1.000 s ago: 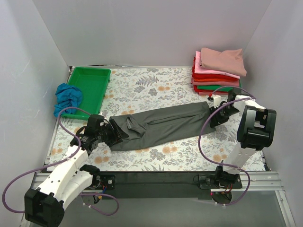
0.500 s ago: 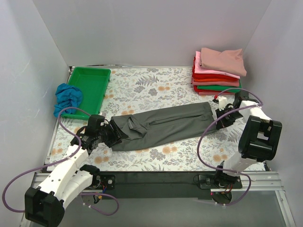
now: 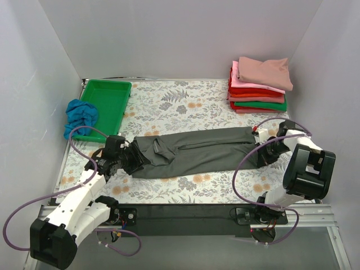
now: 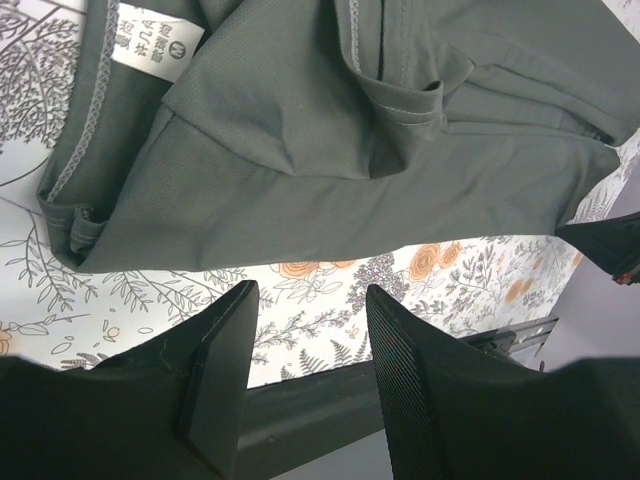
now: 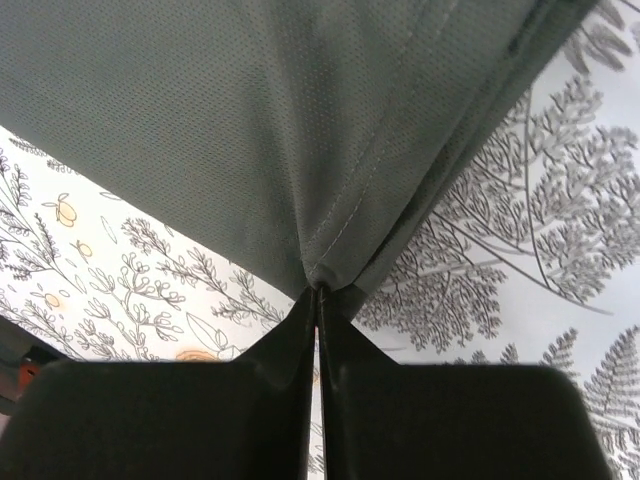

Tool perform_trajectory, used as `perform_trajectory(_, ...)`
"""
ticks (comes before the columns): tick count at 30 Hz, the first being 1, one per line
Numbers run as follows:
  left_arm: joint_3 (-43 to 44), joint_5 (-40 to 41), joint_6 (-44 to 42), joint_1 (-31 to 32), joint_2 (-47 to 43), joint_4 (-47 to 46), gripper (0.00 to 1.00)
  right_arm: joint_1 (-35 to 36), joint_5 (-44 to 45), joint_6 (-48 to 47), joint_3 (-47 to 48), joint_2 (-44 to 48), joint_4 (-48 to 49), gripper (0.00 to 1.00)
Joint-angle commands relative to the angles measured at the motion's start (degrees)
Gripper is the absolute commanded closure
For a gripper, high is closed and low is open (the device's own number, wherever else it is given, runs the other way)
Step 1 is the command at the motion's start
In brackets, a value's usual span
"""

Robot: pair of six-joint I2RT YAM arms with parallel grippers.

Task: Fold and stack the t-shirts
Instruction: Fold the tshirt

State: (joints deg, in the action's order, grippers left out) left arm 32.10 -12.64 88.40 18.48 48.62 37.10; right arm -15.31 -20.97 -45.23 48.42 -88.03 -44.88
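Observation:
The dark charcoal grey t-shirt [image 3: 194, 151] lies folded into a long band across the middle of the table. My left gripper [image 3: 134, 160] is at its left end, open and empty; in the left wrist view the shirt [image 4: 330, 120] lies just beyond the left gripper [image 4: 305, 335] and its label shows. My right gripper [image 3: 259, 153] is shut on the shirt's right end; in the right wrist view the right gripper [image 5: 318, 296] pinches a seam of the cloth [image 5: 250, 120]. A stack of folded shirts [image 3: 257, 95] with a dusty rose one [image 3: 264, 72] on top stands at the back right.
A rigid green tray [image 3: 106, 107] stands at the back left. A crumpled bright blue shirt [image 3: 80, 114] lies against the tray's left side. The floral tablecloth [image 3: 185, 104] is bounded by white walls on three sides and a black rail [image 3: 185, 211] at the front.
My right gripper has moved toward the front and a little right, taking the shirt's right end with it. My left gripper has stayed at the left end.

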Motion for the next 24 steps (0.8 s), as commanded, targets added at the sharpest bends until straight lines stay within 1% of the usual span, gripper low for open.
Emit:
perform_trajectory(1, 3.5, -1.8, -3.0, -0.1, 2.2, -2.3, 0.54, -2.8, 0.1, -2.3, -0.2, 3.3, -1.0, 0.96)
perform_trajectory(2, 3.7, -3.0, -3.8, -0.1, 4.6, -3.3, 0.54, -3.2, -0.3, -2.8, -0.1, 3.7, -1.0, 0.89)
perform_trajectory(3, 3.8, -5.9, -4.8, -0.2, 7.4, -5.8, 0.60, -3.9, -1.1, -2.9, 0.1, 4.5, -1.0, 0.69)
perform_trajectory(4, 3.9, -8.1, -5.2, -0.1, 9.2, -7.1, 0.62, -4.0, -1.4, -2.9, 0.2, 5.2, -1.0, 0.66)
perform_trajectory(6, 5.8, -8.4, -5.1, -0.1, 14.2, -10.5, 0.71, -4.1, -4.0, -2.6, -0.2, 6.4, -0.9, 0.62)
perform_trajectory(9, 7.9, -7.7, -3.2, -0.1, 20.0, -15.4, 0.72, -4.1, -7.6, -1.5, -0.8, 7.6, -0.5, 0.61)
perform_trajectory(12, 8.3, -7.0, -0.1, -0.1, 25.5, -20.0, 0.70, -4.1, -8.9, -1.0, -1.2, 8.7, 0.1, 0.55)
perform_trajectory(14, 8.2, -5.6, 2.2, 0.0, 27.9, -21.5, 0.69, -4.1, -8.9, -1.0, -1.6, 9.2, 0.3, 0.55)
perform_trajectory(17, 8.0, -5.8, 4.5, 0.1, 31.6, -25.7, 0.68, -4.1, -9.7, -0.9, -2.1, 9.5, 0.7, 0.55)
perform_trajectory(21, 9.6, -5.5, 5.3, 0.3, 36.3, -27.5, 0.68, -4.1, -10.0, -1.1, -2.5, 10.1, 0.9, 0.55)
perform_trajectory(23, 11.3, -5.9, 5.4, 0.3, 37.9, -28.1, 0.77, -4.1, -10.5, -1.1, -2.8, 10.1, 0.9, 0.55)
perform_trajectory(24, 12.2, -6.8, 5.4, 0.4, 39.2, -28.4, 0.89, -4.1, -10.7, -1.2, -3.0, 10.2, 1.0, 0.55)
